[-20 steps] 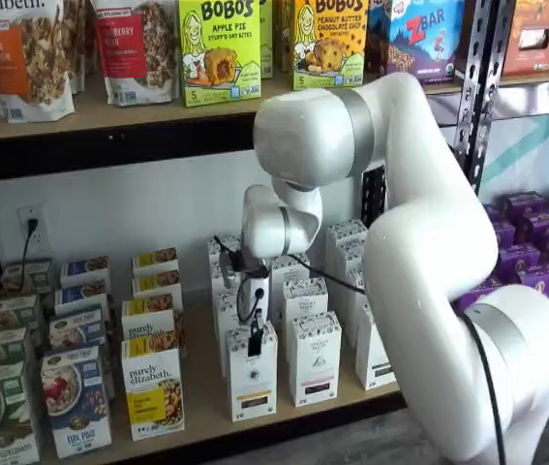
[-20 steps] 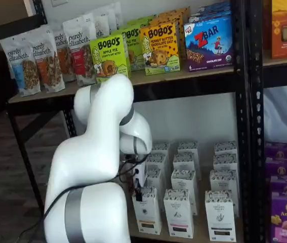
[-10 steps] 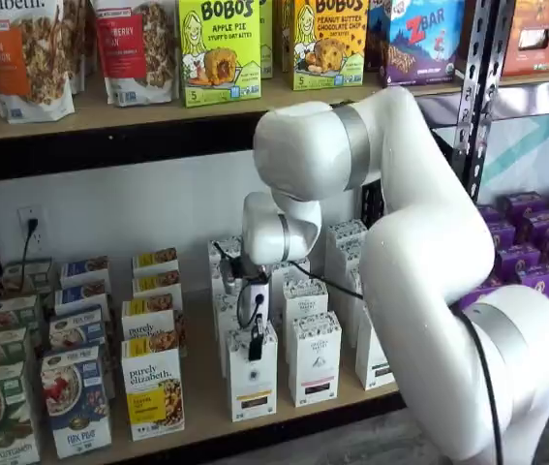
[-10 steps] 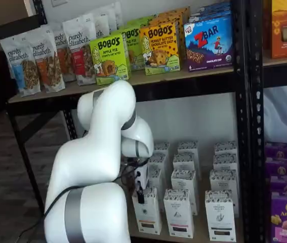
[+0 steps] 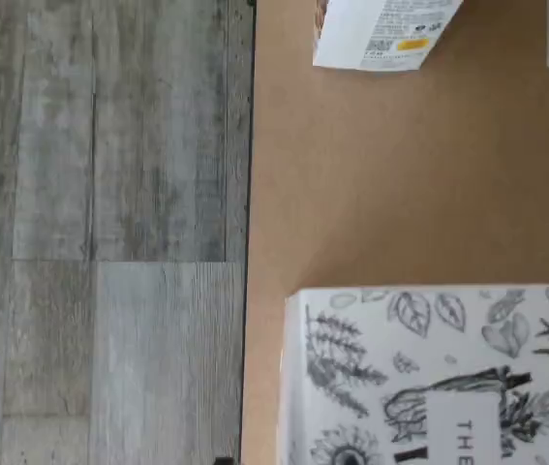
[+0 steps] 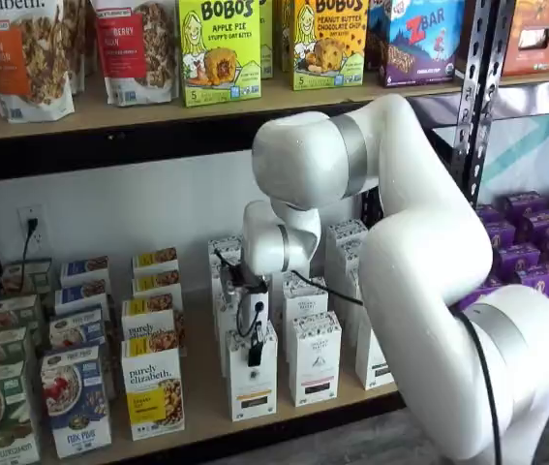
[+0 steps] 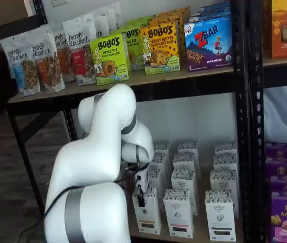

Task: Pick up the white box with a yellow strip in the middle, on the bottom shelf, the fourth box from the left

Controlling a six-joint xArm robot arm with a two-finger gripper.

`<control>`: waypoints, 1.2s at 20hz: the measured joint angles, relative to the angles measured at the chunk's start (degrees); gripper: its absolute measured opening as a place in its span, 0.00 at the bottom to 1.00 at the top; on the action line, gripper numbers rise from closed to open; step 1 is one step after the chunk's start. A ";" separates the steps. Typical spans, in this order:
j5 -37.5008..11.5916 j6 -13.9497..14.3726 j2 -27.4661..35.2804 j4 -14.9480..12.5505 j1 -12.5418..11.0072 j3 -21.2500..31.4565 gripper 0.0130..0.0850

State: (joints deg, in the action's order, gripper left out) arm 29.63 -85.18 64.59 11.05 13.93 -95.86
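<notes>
Bottom shelf (image 6: 201,387) holds one yellow-striped white box (image 6: 252,373) under jaws.

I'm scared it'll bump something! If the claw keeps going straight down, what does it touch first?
Most likely the speckled top of the white box: the claw hangs pointing down right over it, though depth is hard to judge.
</notes>
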 joint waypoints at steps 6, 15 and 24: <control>-2.53 -1.08 0.51 1.29 0.17 0.63 1.00; -1.63 -1.32 0.74 1.42 0.03 0.37 0.78; -0.44 -0.67 0.68 0.76 0.07 0.15 0.78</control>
State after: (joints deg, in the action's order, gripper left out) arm 29.19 -85.85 65.27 11.81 14.00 -95.71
